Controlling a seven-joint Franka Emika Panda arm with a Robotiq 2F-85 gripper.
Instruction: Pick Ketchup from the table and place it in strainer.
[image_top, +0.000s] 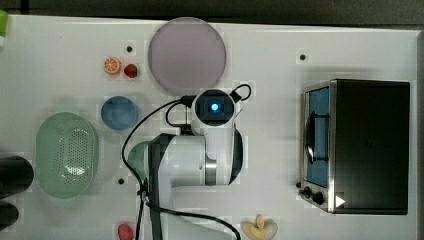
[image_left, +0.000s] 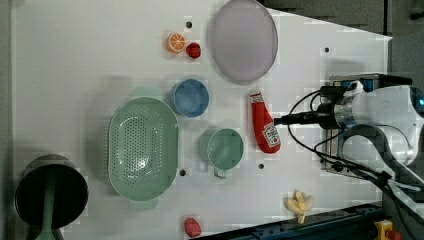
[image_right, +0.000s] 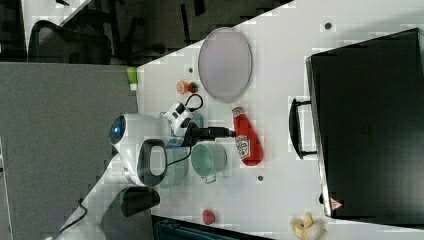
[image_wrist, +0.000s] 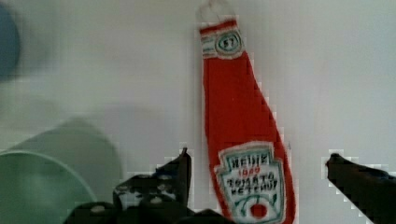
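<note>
The ketchup (image_left: 264, 122) is a red bottle with a white cap that lies flat on the white table between the green cup and the toaster oven. It is also seen in the right view (image_right: 246, 137). In the wrist view the ketchup (image_wrist: 243, 140) runs lengthwise, with its label end between my fingers. My gripper (image_wrist: 258, 156) hangs above it, open, with one finger on each side of the bottle's labelled body and touching nothing. The gripper (image_left: 281, 120) points at the bottle's side. The strainer (image_top: 66, 154), a pale green oval basket, stands empty at the top view's left and shows in the left view (image_left: 143, 147) too.
A green cup (image_left: 225, 148) stands between ketchup and strainer, with a blue bowl (image_left: 190, 97) beside it. A purple plate (image_top: 186, 55), an orange slice (image_top: 112, 65) and a strawberry (image_top: 131, 70) lie further back. A toaster oven (image_top: 365, 145) fills the top view's right. A banana (image_top: 259, 228) and a red lump (image_top: 125, 231) lie near the front edge.
</note>
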